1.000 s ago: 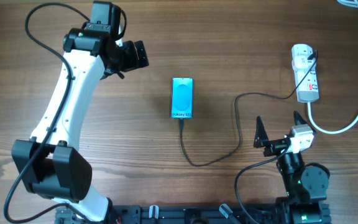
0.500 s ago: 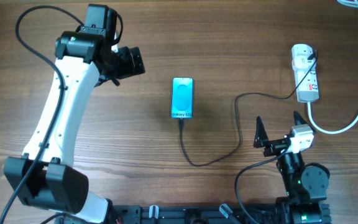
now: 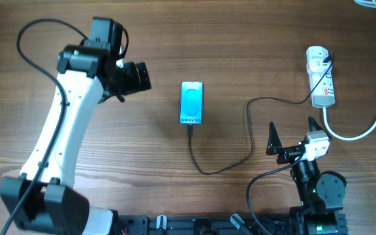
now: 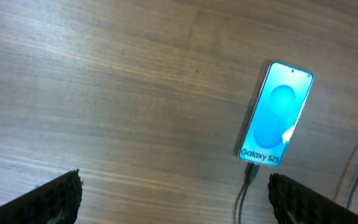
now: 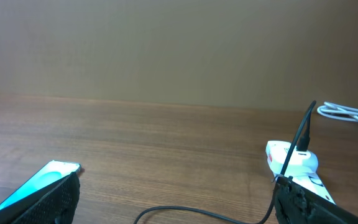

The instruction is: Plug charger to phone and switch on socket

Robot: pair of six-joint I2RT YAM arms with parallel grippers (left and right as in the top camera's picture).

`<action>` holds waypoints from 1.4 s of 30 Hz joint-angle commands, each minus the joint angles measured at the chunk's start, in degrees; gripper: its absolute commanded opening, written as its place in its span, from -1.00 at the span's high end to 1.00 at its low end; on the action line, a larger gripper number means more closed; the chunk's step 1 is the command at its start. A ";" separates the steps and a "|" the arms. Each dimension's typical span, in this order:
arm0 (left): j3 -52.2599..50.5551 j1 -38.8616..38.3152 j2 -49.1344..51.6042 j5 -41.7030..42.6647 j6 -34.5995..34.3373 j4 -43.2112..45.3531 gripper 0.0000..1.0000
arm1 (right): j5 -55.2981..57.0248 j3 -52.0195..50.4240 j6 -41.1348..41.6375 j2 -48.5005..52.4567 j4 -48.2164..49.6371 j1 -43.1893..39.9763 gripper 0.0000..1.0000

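We are seeing the phone (image 3: pixel 191 102) lying flat, screen up, in the middle of the wooden table (image 3: pixel 253 39). The charger cable (image 3: pixel 204 171) is running from its lower edge in a loose loop toward the white power strip (image 3: pixel 321 85) at the far right. In the left wrist view the connector (image 4: pixel 251 173) is touching the phone's lower edge, though we are not able to tell whether it is fully seated. The left gripper (image 3: pixel 146 76) is hovering to the left of the phone, jaws spread wide with nothing between them. The right gripper (image 3: pixel 292 136) is waiting between the cable loop and the strip, likewise spread and empty.

We are judging the phone to be light, stiff and slick-faced, likely to skate on the wood if pushed, so bracing its long edges looks wiser than pinching the glass. The cable is looking thin and floppy, so taking it at the rigid connector should give control. The strip is looking light too, so pressing straight down near the red mark (image 5: pixel 271 156) should keep it from sliding.
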 commanded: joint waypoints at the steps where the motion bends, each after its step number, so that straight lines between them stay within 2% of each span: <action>1: -8.35 -0.20 -5.68 1.40 -0.52 4.61 -1.00 | -0.04 -0.13 0.44 -0.79 0.24 -0.20 -1.00; 4: -16.22 -0.20 -10.21 1.57 -0.52 9.20 -1.00 | -0.04 -0.13 0.44 -0.79 0.22 -0.20 -0.99; 9: -22.64 -0.20 -14.75 1.55 -0.52 10.56 -1.00 | -0.04 -0.13 0.44 -0.61 0.26 -0.20 -0.99; 20: -24.20 -0.20 -20.41 1.55 -0.31 11.34 -1.00 | -0.04 -0.13 0.46 -0.52 0.26 -0.20 -0.99; 25: -26.49 -0.20 -22.10 1.55 -0.28 15.41 -1.00 | -0.04 -0.13 0.46 -0.46 0.26 -0.20 -0.99; 31: -34.21 -0.20 -25.33 1.66 -0.28 23.26 -1.00 | -0.04 -0.13 0.46 -0.46 0.26 -0.20 -0.99; 33: -36.92 -0.17 -26.49 3.39 1.90 26.18 -1.00 | -0.04 -0.13 0.46 -0.46 0.26 -0.20 -0.99; 37: -42.01 -0.13 -29.09 10.86 11.41 33.57 -1.00 | -0.04 -0.13 0.46 -0.46 0.26 -0.20 -0.99; 42: -44.68 -0.13 -31.39 11.23 11.78 36.89 -1.00 | -0.04 -0.13 0.46 -0.46 0.26 -0.20 -0.99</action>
